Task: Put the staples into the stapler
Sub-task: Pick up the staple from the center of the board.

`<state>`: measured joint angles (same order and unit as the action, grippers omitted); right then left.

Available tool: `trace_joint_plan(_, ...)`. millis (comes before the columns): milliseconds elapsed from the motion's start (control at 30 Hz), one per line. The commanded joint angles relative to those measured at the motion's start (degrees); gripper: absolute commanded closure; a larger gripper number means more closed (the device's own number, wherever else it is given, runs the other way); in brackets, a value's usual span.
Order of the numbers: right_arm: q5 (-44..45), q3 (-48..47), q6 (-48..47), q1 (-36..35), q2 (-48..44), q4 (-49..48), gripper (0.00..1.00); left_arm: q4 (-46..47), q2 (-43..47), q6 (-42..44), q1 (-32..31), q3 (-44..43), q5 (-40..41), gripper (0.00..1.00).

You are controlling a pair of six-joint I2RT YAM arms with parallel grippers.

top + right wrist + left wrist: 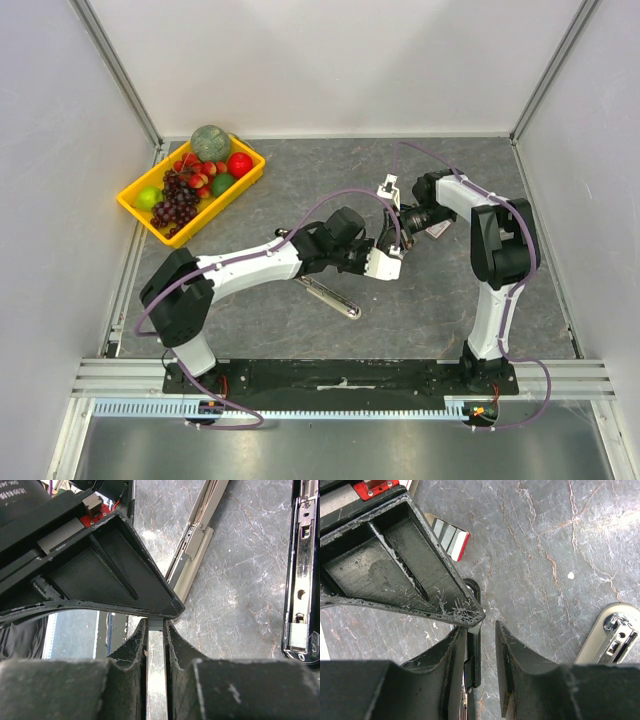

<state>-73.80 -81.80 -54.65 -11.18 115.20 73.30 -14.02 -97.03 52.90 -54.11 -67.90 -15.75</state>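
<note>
Grey marbled surface [420, 310] enclosed by white walls, with both arms meeting near its centre. From above, a yellow tray [135, 205] of fruit sits in the far left corner. The stapler [332, 299] lies opened out toward the near edge, partly under the left arm.

The right wrist view shows the right gripper [156, 622] closely: its jaws are clenched on the staples [156, 625], a thin grey strip. The open stapler [298, 570] lies on the surface beyond, its metal channel exposed.

The left wrist view shows the left gripper [481, 627] with its jaws released and standing apart. A narrow black part of the open stapler lies on the surface below the fingers. A white-and-red staple box [451, 537] rests on the surface behind, and the stapler's chrome end [612, 635] lies off to one side.
</note>
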Motion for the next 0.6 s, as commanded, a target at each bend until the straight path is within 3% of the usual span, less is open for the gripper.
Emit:
trace_joint_plan(0, -3.54, -2.75, 1.91, 0.46, 1.08, -0.88, 0.84, 2.24, -0.79, -1.23, -2.93, -1.71, 2.12, 0.64)
trace_joint_plan(567, -4.16, -2.49, 5.35, 0.99, 1.08, -2.81, 0.85, 3.39, -1.67, -1.22, -3.99, -1.36, 4.94, 0.81)
